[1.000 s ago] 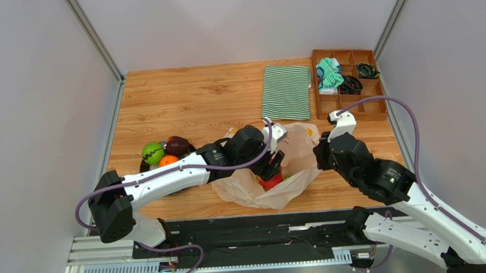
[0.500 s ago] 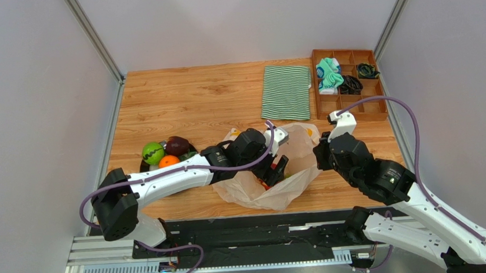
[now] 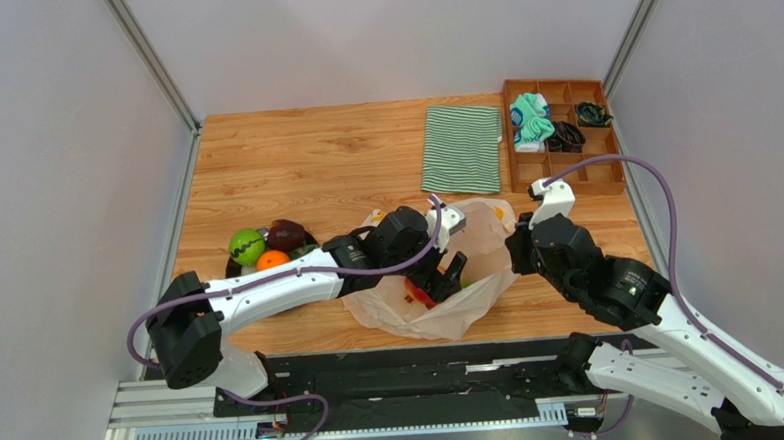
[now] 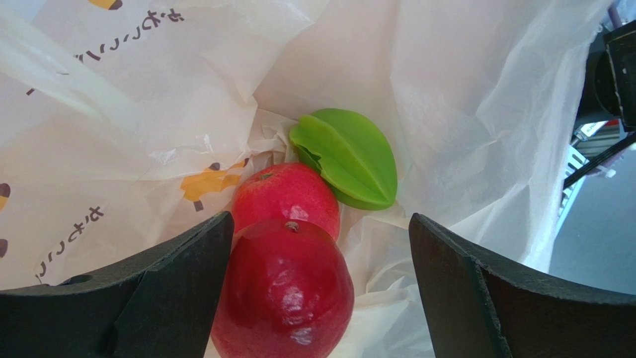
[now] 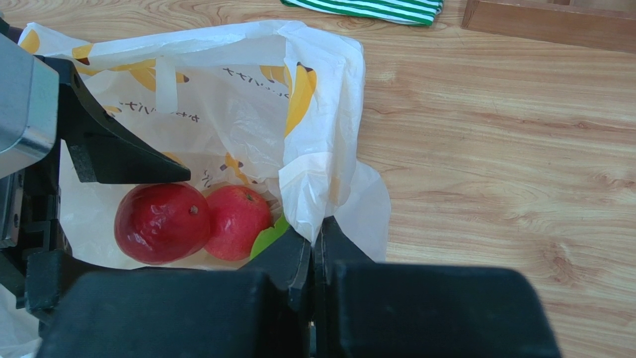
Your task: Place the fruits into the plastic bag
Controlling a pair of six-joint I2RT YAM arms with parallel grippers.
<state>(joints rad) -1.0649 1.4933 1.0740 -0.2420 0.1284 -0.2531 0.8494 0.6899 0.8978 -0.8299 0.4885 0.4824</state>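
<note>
- Opening wider than a second ago, the left gripper (image 3: 445,276) now leaves a red apple (image 4: 287,291) lying free between its fingers inside the plastic bag (image 3: 483,230).
- Left arm (image 3: 265,285) reaches rightward, gripper pointing down into the bag; right gripper (image 5: 313,240) is clamped on the bag's rim.
- Inside the bag: first apple, second red apple (image 4: 287,195), one green piece (image 4: 351,156).
- Left of the bag: one green round fruit (image 3: 247,244), one orange (image 3: 271,259), one dark fruit (image 3: 286,233).

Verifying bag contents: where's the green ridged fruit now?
The green ridged fruit lies inside the plastic bag, upper centre of the left wrist view, just right of and beyond the farther red fruit.
</note>
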